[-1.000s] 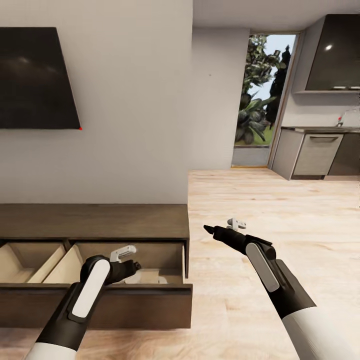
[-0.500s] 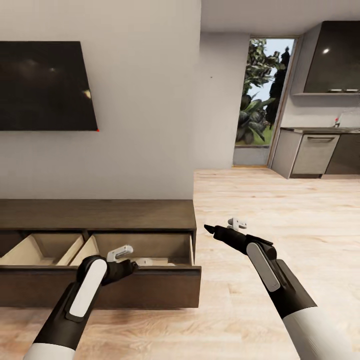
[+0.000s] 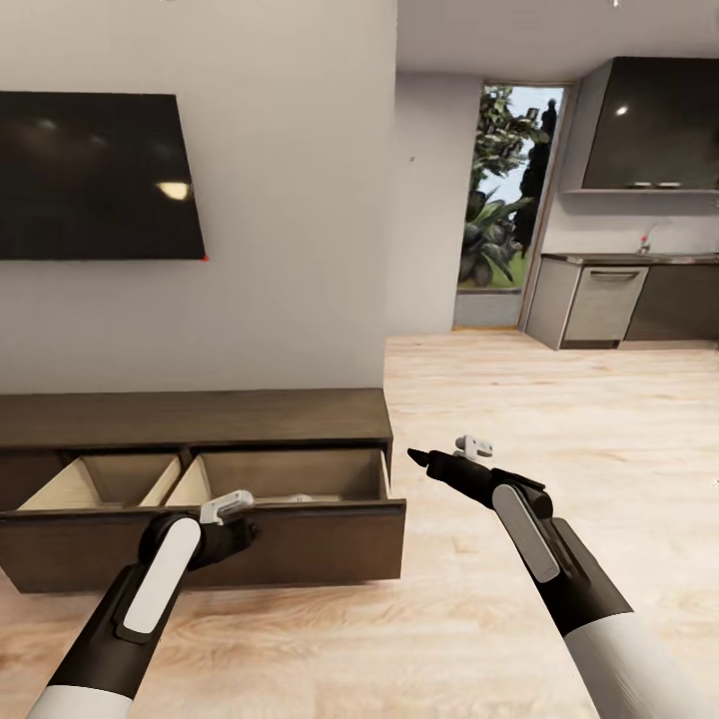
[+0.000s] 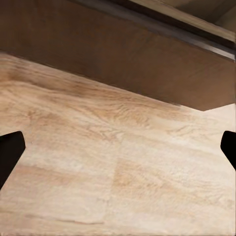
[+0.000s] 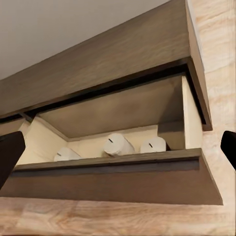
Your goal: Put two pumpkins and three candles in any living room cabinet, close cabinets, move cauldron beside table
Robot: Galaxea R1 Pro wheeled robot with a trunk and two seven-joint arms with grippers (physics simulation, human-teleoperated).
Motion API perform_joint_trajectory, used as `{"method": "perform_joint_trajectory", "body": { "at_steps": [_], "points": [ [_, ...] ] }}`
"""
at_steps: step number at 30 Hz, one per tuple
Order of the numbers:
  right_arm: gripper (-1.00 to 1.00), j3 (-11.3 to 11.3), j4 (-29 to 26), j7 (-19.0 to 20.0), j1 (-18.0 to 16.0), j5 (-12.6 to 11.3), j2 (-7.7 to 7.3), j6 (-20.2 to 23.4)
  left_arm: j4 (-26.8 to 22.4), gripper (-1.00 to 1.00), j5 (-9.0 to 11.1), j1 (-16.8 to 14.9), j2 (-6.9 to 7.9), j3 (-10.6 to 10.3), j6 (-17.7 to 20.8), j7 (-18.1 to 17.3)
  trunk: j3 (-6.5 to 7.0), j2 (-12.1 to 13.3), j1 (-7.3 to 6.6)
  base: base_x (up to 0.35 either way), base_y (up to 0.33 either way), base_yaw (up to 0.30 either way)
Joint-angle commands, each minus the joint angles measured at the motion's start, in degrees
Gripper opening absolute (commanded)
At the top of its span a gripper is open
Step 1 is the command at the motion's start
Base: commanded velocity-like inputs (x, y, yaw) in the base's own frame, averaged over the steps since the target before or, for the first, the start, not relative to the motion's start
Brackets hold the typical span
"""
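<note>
The long dark-brown cabinet (image 3: pixel 190 417) stands against the wall with one wide, divided drawer pulled out. In the right wrist view, three pale candles (image 5: pixel 118 144) stand upright in the drawer's right-hand compartment (image 5: pixel 118 184). From the head view just a pale sliver of them (image 3: pixel 300 496) peeks over the drawer front. My left gripper (image 3: pixel 240 532) is open, low in front of that drawer front, over bare floor. My right gripper (image 3: pixel 417 458) is open and empty, hanging just off the cabinet's right end. The pumpkins, cauldron and table are out of view.
A black TV (image 3: pixel 95 175) hangs on the wall above the cabinet. Light wood floor (image 3: pixel 559 419) stretches to the right toward grey kitchen cupboards (image 3: pixel 599 305) and a glass door with plants (image 3: pixel 499 200). The pulled-out drawer juts into the floor space.
The view has pulled back from the cabinet and shifted. My left gripper has come out of the drawer and now sits in front of its front panel. The right arm holds its pose.
</note>
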Motion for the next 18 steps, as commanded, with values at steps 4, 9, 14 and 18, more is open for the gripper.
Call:
{"method": "perform_joint_trajectory", "body": {
  "at_steps": [4,9,14,18],
  "points": [
    [1.00,0.1,-0.1,-0.2,0.0,-0.3,0.00,0.2,0.0,1.00,0.6,0.0,0.08,-0.1,0.0,0.6,-0.05,0.0,-0.04,-0.266,0.226,-0.021],
    [1.00,0.3,-0.2,-0.3,0.0,-0.1,0.17,0.2,0.0,1.00,0.6,0.0,0.08,-0.1,0.0,0.6,-0.03,0.0,-0.04,-0.239,0.256,0.035],
    [1.00,0.3,-0.1,-0.3,0.0,0.2,0.26,0.2,0.0,1.00,0.6,0.0,0.09,-0.1,0.0,0.6,0.10,0.0,-0.04,-0.219,0.264,0.136],
    [1.00,0.3,-0.1,-0.3,0.0,0.3,0.27,0.2,0.0,1.00,0.5,0.0,0.09,-0.1,0.0,0.6,0.21,0.0,-0.04,-0.030,0.276,0.147]
  ]
}}
